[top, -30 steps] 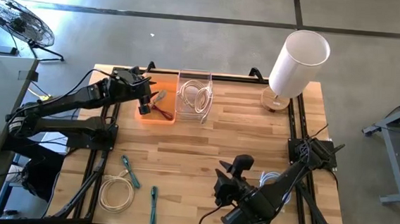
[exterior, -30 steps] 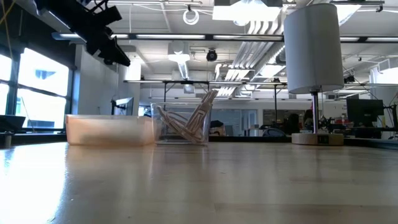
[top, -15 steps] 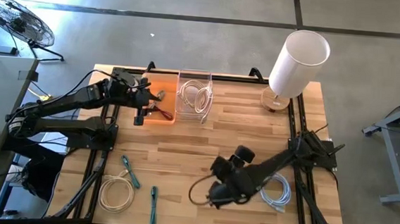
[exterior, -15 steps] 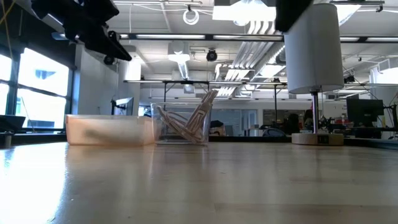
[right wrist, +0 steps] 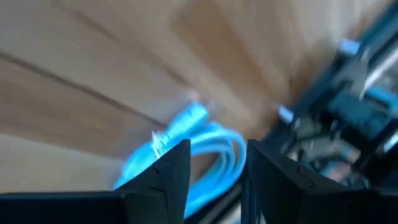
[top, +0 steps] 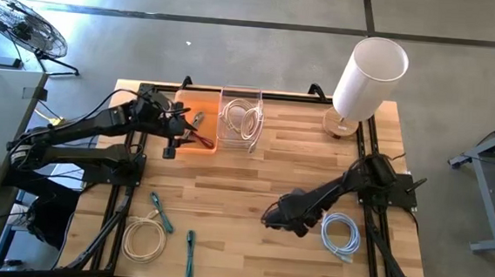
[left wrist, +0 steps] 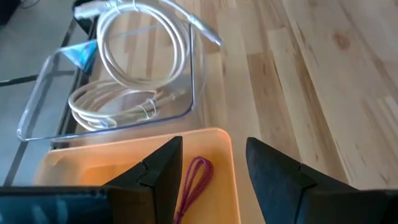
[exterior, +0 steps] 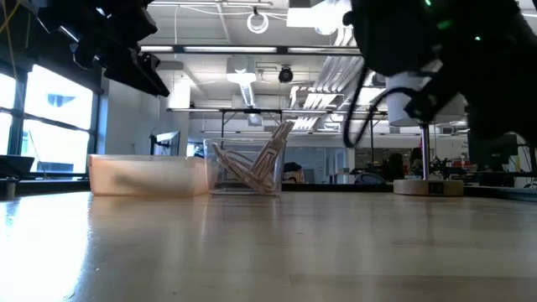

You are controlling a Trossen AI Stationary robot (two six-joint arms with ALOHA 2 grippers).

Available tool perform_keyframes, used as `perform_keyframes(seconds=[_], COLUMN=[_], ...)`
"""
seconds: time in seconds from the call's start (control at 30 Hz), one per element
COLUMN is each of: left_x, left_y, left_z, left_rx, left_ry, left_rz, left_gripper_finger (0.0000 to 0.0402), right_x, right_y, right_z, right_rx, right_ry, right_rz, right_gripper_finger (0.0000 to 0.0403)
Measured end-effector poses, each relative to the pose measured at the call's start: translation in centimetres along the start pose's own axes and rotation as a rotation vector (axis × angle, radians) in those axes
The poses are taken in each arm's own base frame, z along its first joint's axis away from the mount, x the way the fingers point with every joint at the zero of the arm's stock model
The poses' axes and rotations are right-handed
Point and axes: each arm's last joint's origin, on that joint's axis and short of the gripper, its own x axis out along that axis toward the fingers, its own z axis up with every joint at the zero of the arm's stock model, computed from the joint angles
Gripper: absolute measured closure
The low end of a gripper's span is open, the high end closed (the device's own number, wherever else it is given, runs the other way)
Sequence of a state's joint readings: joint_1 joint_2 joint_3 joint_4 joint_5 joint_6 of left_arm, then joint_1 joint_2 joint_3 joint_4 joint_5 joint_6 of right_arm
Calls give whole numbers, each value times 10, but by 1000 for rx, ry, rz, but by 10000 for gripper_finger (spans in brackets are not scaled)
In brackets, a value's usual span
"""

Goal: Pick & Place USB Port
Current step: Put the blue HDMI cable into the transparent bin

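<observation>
Right end effector (top: pixel 270 219), fingers spread and empty, has swung from over the surface's middle toward the coiled pale-blue cable (top: pixel 339 234), now just beside it. Judgement: pickup approach beginning. Left end effector (top: pixel 170 151), spread, hovers at the orange tray (top: pixel 181 144).

Light falls evenly from above: the pale wooden slatted table (top: pixel 254 174) is bright in the high view, with only soft, short shadows under the dark arms and beside the tall white cylindrical lamp (top: pixel 368 75). The low view is backlit by rows of long ceiling strip lights (exterior: pixel 252 49) and a bright window (exterior: pixel 50 117) at far left, so the arms read as black silhouettes, and the near tabletop carries a dull sheen and lies out of focus. The left wrist view is sharp, with glare on the clear plastic box (left wrist: pixel 112 81). The right wrist view is heavily motion-blurred, smearing a light blue coiled cable (right wrist: pixel 186 149).
</observation>
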State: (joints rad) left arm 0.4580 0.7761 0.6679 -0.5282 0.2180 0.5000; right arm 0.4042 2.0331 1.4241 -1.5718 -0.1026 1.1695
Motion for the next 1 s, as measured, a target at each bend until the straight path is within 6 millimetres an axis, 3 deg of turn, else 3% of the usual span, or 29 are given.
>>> perform_keyframes(seconds=[0.23,0.63,0.87,1.0], left_x=[12,21,22,22], left_y=[-5,-7,-8,-8], left_z=[-16,-26,-25,-25], left_rx=[15,30,50,53], left_ry=[38,29,12,11], left_rz=[19,55,21,20], left_gripper_finger=[229,229,229,229], right_x=[16,-14,-7,2], right_y=[2,19,38,41], right_z=[-13,-45,-77,-85], right_rx=[-13,48,93,117], right_ry=[136,44,-11,-42], right_rz=[-16,94,164,158], right_gripper_finger=[254,254,254,254])
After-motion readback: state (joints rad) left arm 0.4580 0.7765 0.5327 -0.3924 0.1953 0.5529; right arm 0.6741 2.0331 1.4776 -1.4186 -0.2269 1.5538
